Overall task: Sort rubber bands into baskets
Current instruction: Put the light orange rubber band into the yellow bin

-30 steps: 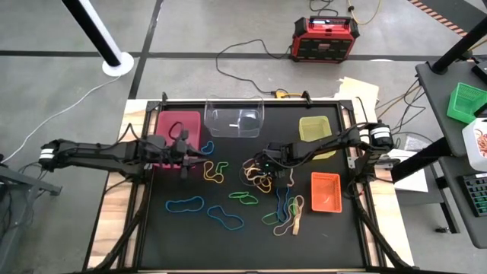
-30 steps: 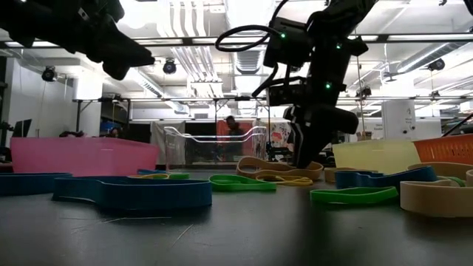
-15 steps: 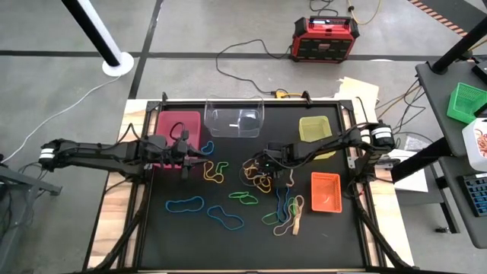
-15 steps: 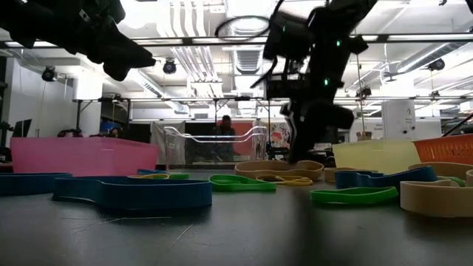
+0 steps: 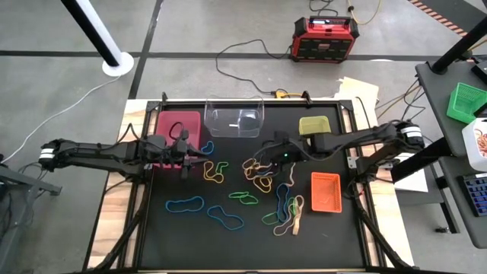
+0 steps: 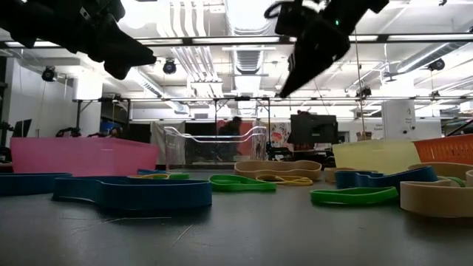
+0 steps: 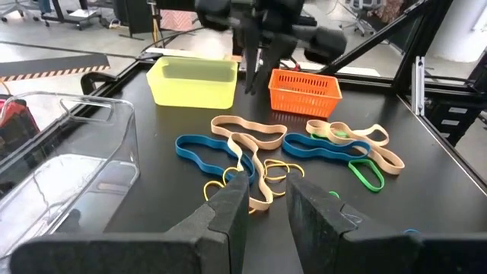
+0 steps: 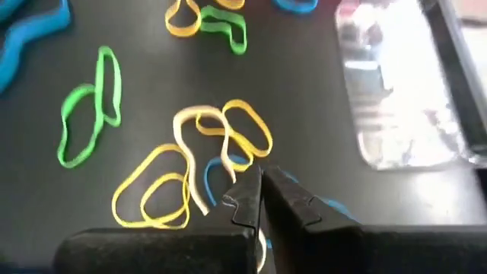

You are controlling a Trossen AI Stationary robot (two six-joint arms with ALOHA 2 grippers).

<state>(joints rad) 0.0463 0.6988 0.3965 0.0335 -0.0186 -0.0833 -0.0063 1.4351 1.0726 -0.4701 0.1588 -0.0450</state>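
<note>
Many rubber bands (image 5: 259, 179) in blue, green, yellow and tan lie loose on the black mat; they also show in the left wrist view (image 7: 259, 148). The pink basket (image 5: 179, 125), clear basket (image 5: 234, 120) and yellow-green basket (image 5: 314, 125) stand along the far edge. The orange basket (image 5: 326, 192) stands at the right. My right gripper (image 6: 287, 90) is shut and raised above the middle pile; I see no band in it (image 8: 261, 190). My left gripper (image 5: 194, 152) is open in the air beside the pink basket, pointing toward the table's right (image 7: 266, 199).
A red-black power box (image 5: 326, 38) stands on the floor beyond the table. A bright green crate (image 5: 466, 101) sits on a side table at the right. The black mat's near part (image 5: 228, 247) holds no bands. People and furniture show in the room behind.
My right gripper has risen from the tan and yellow bands in the middle pile to well above the table, shifting a little toward the left and far edges while its elbow has moved back toward the right. The bands lie as they did.
</note>
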